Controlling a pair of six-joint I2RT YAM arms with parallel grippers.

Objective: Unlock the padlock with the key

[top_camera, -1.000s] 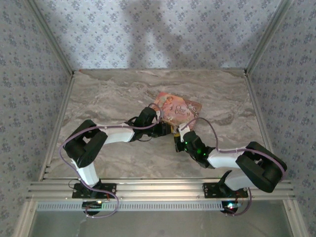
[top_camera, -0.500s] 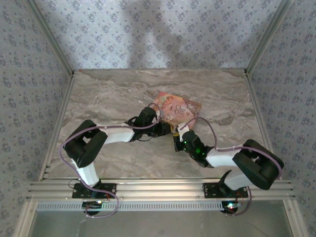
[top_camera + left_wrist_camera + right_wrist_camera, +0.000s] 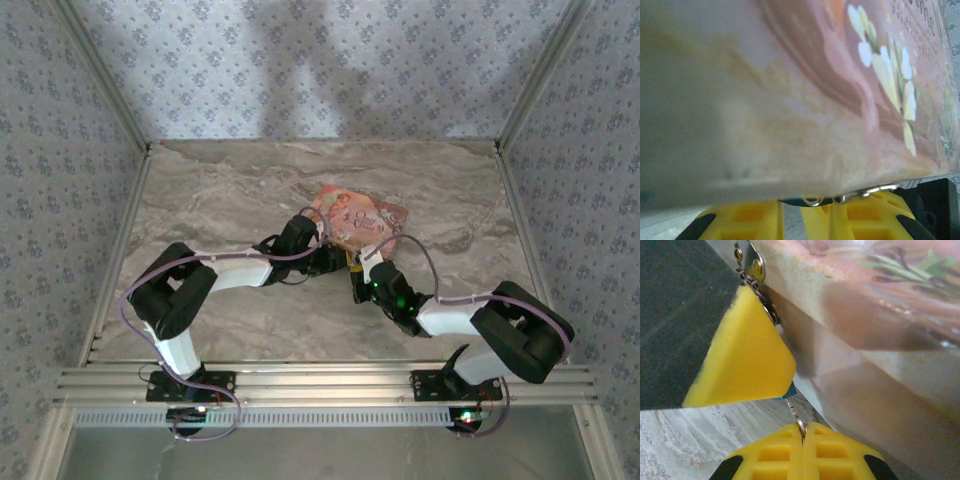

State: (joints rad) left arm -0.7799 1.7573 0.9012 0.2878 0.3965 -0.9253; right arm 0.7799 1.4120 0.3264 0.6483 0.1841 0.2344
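**A:** Two pincers meet at the near corner of the pink picture box [image 3: 362, 222] on the marble table [image 3: 220, 200]. What has the left gripper [image 3: 339, 262] got?

**B:** Its yellow fingers [image 3: 740, 220] stand close together. The padlock [image 3: 791, 201] shows as a dark blue sliver pinched between their tips, hard under the box's edge.

**A:** And the right gripper [image 3: 802, 436]?

**B:** Clenched, pad against pad, on the key [image 3: 795, 411]. A thin metal shank with a small loop rises from the seam and runs to the blue lock just ahead of the tips. The key's head is hidden inside the grip.

**A:** Anything else close by?

**B:** A riveted metal clasp [image 3: 754, 267] on the box wall, beyond the left pincer's finger and well ahead of the right pincer's tips.
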